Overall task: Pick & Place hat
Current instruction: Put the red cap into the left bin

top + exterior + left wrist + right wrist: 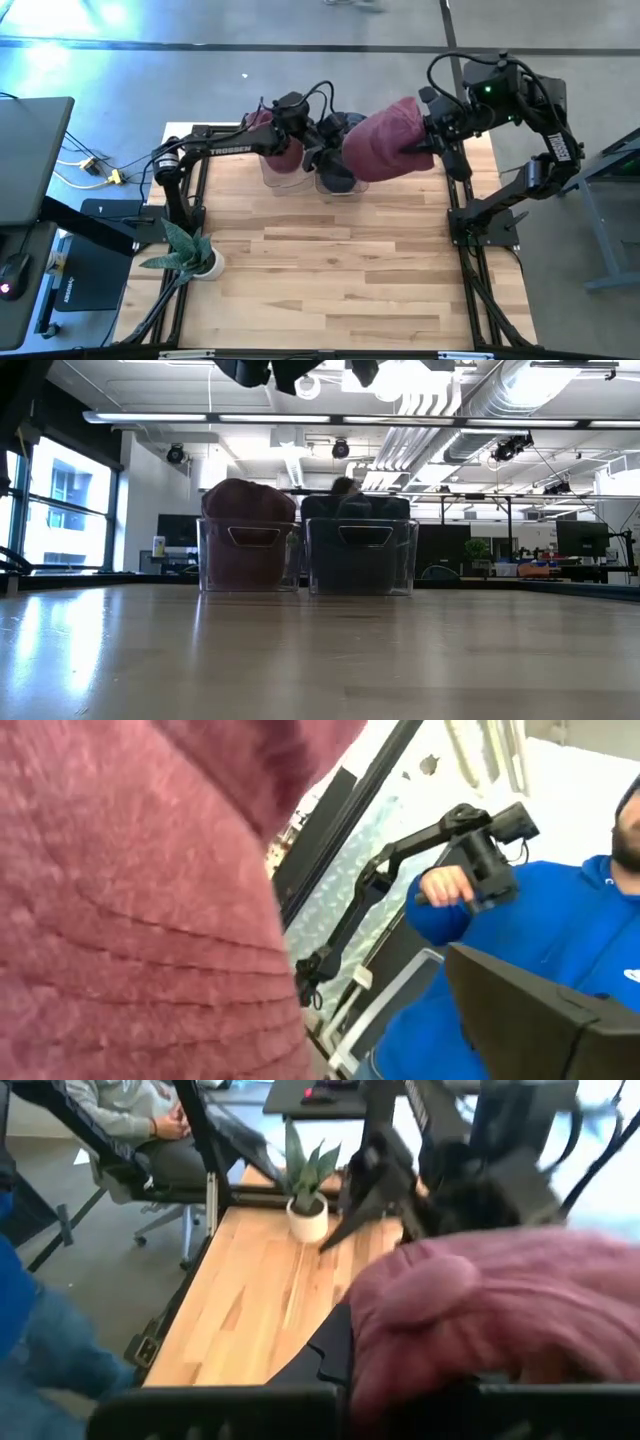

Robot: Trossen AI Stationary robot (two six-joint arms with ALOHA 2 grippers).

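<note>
At counter's [330, 260] far edge, 2 clear bins sit side by side: left bin [249, 555] w/ a maroon hat [248, 502], right bin [362, 556] w/ dark hats [355, 507]. Right claw [418, 148] is clamped on a 2nd maroon hat [385, 138], held above bins; left claw [318, 158] beside it, finger state unclear.

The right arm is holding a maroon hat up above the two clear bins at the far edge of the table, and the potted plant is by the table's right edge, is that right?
Not quite. The potted plant stands by the table's left edge, as the high view shows. The rest holds: the right gripper holds the maroon hat above the two clear bins at the far edge.
</note>
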